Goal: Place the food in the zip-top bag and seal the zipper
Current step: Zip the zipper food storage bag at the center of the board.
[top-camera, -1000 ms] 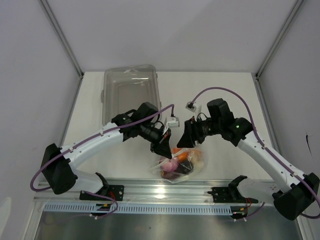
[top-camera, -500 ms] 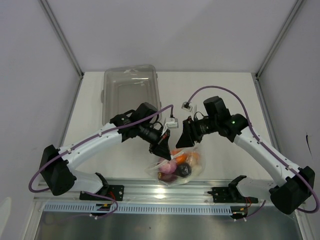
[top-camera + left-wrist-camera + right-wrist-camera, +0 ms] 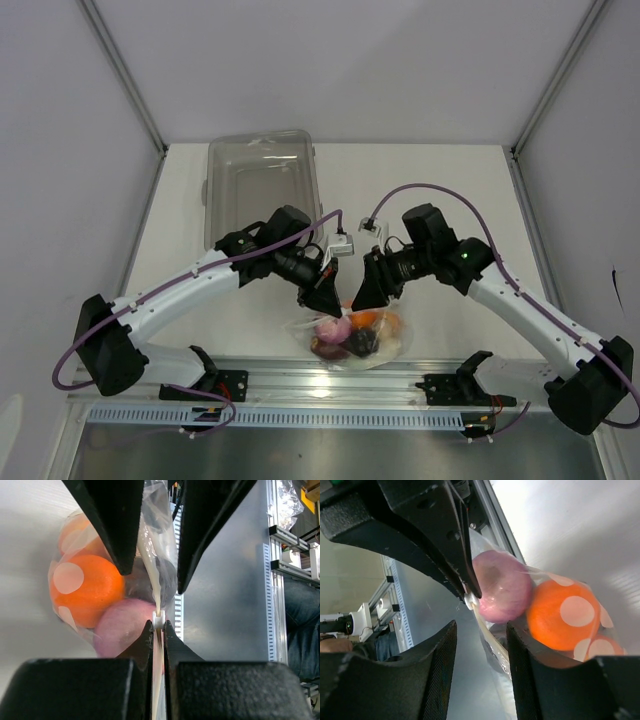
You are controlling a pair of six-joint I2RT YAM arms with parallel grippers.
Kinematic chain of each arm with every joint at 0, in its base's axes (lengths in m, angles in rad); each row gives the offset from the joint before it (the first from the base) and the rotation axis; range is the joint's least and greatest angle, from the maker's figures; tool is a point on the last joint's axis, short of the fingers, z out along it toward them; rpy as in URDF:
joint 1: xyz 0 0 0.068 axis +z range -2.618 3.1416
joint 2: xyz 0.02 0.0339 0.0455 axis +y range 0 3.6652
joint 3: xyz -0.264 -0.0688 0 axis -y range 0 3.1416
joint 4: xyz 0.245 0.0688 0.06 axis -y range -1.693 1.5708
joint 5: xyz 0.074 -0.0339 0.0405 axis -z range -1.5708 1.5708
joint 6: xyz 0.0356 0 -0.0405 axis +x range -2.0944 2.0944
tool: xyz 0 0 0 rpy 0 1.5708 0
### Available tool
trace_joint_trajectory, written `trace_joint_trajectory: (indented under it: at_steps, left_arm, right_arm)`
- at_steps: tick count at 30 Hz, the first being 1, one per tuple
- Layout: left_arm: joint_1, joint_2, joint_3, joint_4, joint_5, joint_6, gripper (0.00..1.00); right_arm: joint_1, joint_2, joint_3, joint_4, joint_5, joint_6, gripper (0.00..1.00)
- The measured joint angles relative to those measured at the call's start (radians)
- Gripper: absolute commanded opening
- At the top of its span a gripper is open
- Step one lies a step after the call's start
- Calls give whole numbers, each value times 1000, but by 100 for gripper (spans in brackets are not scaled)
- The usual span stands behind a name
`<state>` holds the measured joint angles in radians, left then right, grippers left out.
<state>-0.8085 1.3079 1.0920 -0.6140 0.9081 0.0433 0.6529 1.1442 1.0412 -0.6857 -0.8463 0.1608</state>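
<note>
above the white bench (image 3: 440, 200), the clear floppy zip-top bag (image 3: 157, 540) hangs close to the near edge, orange and pink toy food (image 3: 87, 590) inside. the right pincer (image 3: 481, 630), spread apart, has been brought beside the left pincer (image 3: 158, 625), clamped on the thin white zipper strip (image 3: 155, 587); sealing is judged begun.

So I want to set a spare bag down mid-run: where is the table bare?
Bare: table right of the bin, up to the far edge. Crowded: near centre, where left gripper and right gripper meet at the zip-top bag.
</note>
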Motion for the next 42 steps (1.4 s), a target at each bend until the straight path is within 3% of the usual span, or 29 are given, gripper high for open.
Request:
trace_joint_trajectory:
  at_steps: [13,24,30,35,42]
  left_arm:
    - [8,0,0,0,-13,-1,1]
    - [11,0,0,4,-12,-2,1]
    - [12,0,0,7,-11,-2,0]
    - [13,0,-3,15,-10,-10,1]
    - [13,-2,-8,21,-11,-16,1]
  right_arm:
    - [54,-11,-40,9,33,14,39]
    - [61,3,-23,-4,102,10,48]
    - [62,55,24,-13,97,-18,42]
    - [64,59,27,-22,71,-33,25]
    - [66,58,27,-27,43,-34,14]
